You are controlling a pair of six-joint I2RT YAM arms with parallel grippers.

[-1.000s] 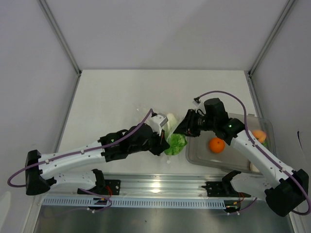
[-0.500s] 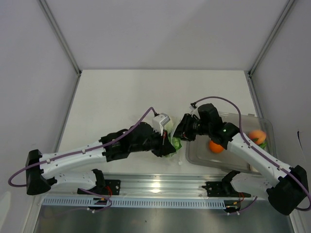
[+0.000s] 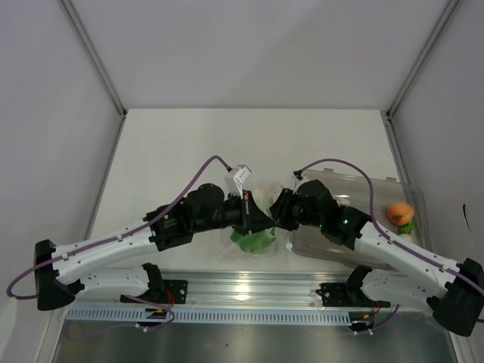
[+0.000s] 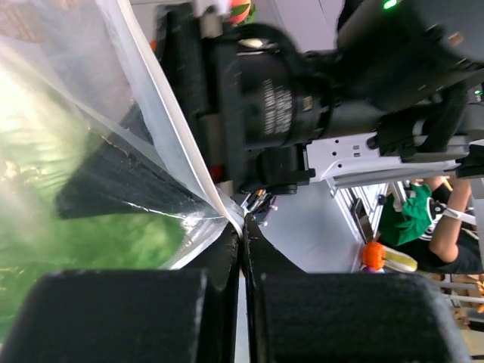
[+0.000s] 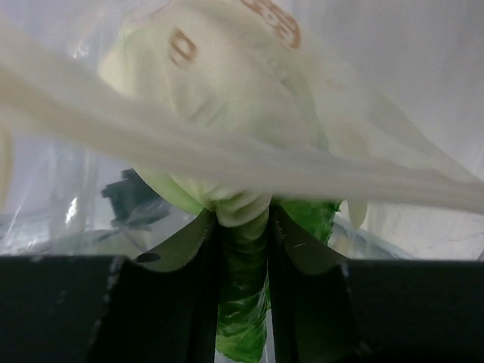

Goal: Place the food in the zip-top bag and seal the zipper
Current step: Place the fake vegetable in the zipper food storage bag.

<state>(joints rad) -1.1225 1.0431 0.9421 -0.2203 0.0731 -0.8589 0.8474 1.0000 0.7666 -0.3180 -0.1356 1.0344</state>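
Observation:
The clear zip-top bag [image 3: 262,190] hangs between my two grippers near the table's front middle. My left gripper [image 3: 259,221] is shut on the bag's mouth edge, with the white zipper strip [image 4: 175,128] running into its fingertips [image 4: 242,227]. The green lettuce [image 3: 253,240] shows through the film in the left wrist view [image 4: 76,227]. My right gripper [image 3: 278,214] faces the left one and is shut on the lettuce's pale stem [image 5: 242,219], with the zipper strip [image 5: 227,151] stretched across just above. A reddish-orange fruit [image 3: 400,212] lies in the tray. The round orange is hidden under my right arm.
A rigid clear tray [image 3: 378,184] stands at the right, partly under my right arm. A metal rail [image 3: 249,291] runs along the near edge. White walls close the left, back and right sides.
Both grippers have come together, and the right one has shifted nearer the front edge. The lettuce has moved with them. My right arm has swung left and now covers the orange in the tray.

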